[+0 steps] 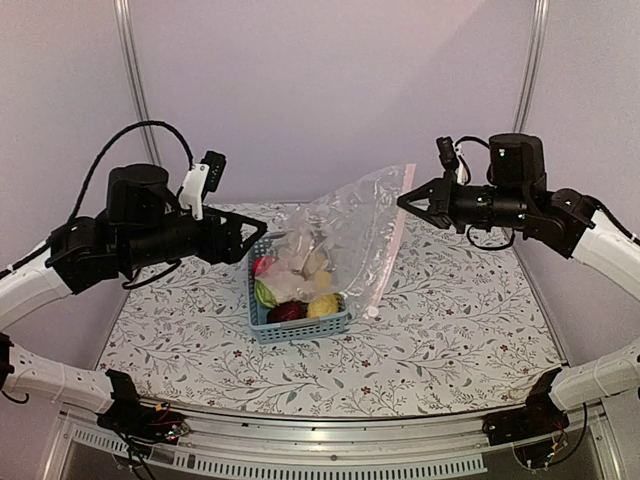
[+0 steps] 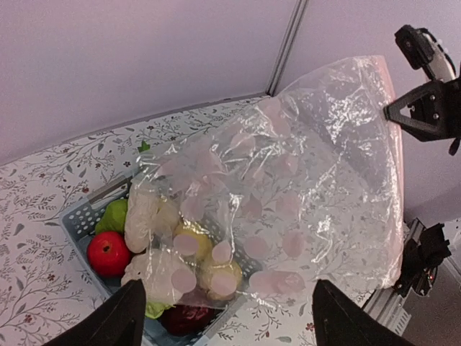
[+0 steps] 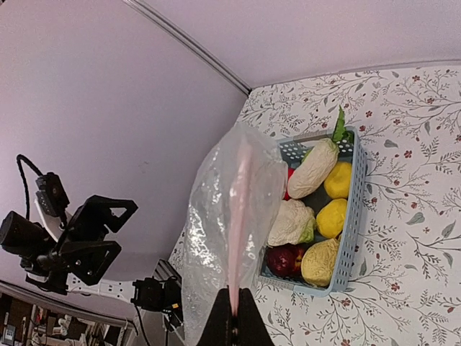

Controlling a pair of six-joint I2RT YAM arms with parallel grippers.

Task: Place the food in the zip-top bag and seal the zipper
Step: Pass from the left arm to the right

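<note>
While the left gripper [image 1: 256, 242] hangs with its fingers spread wide apart just left of a light-blue basket [image 1: 300, 330], the toy food [image 1: 290, 292] lies inside that basket on a flowered table [image 1: 450, 320]. A clear plastic bag [image 1: 350, 225] hangs in the air. It is lifted at its pink zipper strip [image 1: 390, 250] by the right gripper [image 1: 401, 200], whose fingers are pressed together on the strip.

A: Way into the basket [image 1: 300, 329]?
B: The zip-top bag [image 1: 360, 220] hangs in the air, not on it. Near row of food [image 1: 322, 306] is open from above.
A: Elsewhere?
B: Counter [image 1: 450, 320] open in front and right.
</note>
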